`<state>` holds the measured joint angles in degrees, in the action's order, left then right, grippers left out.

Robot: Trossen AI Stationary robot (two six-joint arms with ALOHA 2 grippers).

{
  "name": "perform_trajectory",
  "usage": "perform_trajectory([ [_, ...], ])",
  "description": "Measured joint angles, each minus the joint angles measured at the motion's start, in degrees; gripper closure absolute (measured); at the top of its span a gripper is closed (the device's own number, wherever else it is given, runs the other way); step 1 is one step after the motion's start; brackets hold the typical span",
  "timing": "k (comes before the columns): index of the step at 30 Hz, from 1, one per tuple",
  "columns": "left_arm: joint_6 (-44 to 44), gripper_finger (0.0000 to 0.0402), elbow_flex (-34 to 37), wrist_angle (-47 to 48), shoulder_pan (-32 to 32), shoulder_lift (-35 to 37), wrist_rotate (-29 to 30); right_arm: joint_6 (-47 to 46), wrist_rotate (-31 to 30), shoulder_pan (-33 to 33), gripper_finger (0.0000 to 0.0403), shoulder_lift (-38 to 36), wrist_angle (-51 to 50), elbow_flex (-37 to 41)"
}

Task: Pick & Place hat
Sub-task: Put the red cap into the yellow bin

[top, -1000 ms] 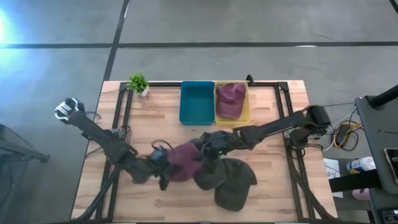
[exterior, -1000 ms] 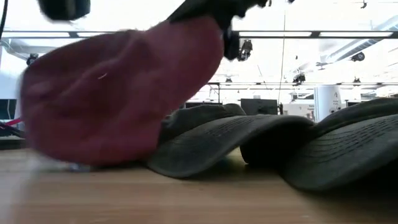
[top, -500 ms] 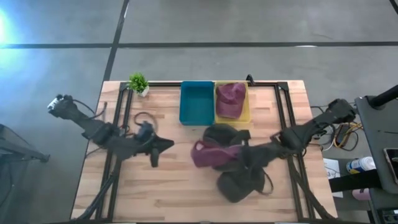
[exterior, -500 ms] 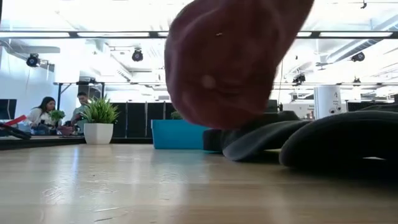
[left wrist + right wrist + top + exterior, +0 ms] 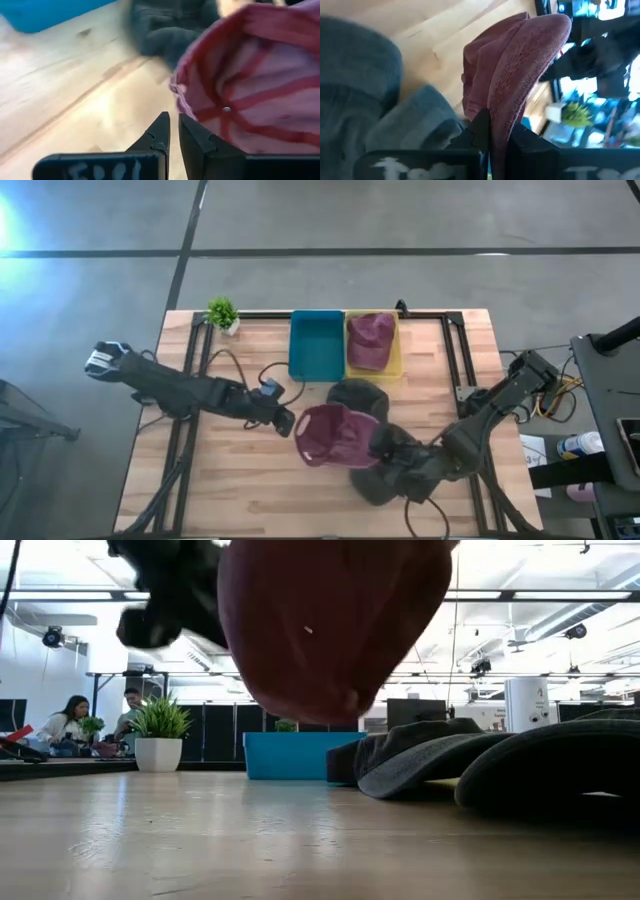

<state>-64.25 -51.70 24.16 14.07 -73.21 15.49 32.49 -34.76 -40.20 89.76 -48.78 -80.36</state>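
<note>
The maroon hat (image 5: 330,435) is a soft knit-looking cap, held up off the bench (image 5: 240,490) near the middle, opening facing up so you can see the darker striped seams inside. In the low view it hangs as a rounded dome (image 5: 330,625) clear of the wood. The right pincer (image 5: 378,442) has its fingers pressed onto the hat's edge; the right wrist view shows the ribbed fabric (image 5: 520,70) squeezed between them. The left pincer (image 5: 286,422) sits right at the hat's opposite rim, its fingers nearly together with just a thin gap, and I can't tell if it's actually touching the cloth.

Compared to half a second ago, the hat has flipped open-side-up and drifted a bit toward the left arm, the left pincer has come in from just off to the side, and the right arm has folded down toward the front edge.

Around it: two floppy dark grey hats, one (image 5: 357,395) just behind the maroon one and another (image 5: 385,480) mostly under the right arm. Behind those sit a blue bin (image 5: 316,345) and a yellow bin (image 5: 390,365) side by side, the yellow one already holding a second maroon hat (image 5: 370,340). A small potted plant (image 5: 222,313) is at the back left corner. Two people (image 5: 95,720) sit far back in the room.
</note>
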Motion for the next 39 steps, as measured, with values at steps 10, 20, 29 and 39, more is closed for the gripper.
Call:
perform_trajectory([
  [10, 2.93, 0.0369, 4.96, -21.42, -4.13, -5.49, -12.17, 10.75, -4.32, -0.33, 0.0390, 0.10, -0.14, 0.01],
  [20, 9.71, 0.0369, 3.74, -27.75, -4.57, -3.84, -13.20, 9.79, -5.78, -0.36, 0.0390, 0.33, -0.44, 0.79],
  [29, 23.06, 0.0369, -1.40, 9.26, -5.84, 4.86, 0.60, 9.09, -5.81, -0.44, 0.0390, 0.33, -1.08, 1.27],
  [39, 22.56, 0.0369, 6.13, -5.90, -6.08, 1.78, -12.07, 11.23, -5.95, 0.03, 0.0390, 0.33, -1.79, 1.27],
])
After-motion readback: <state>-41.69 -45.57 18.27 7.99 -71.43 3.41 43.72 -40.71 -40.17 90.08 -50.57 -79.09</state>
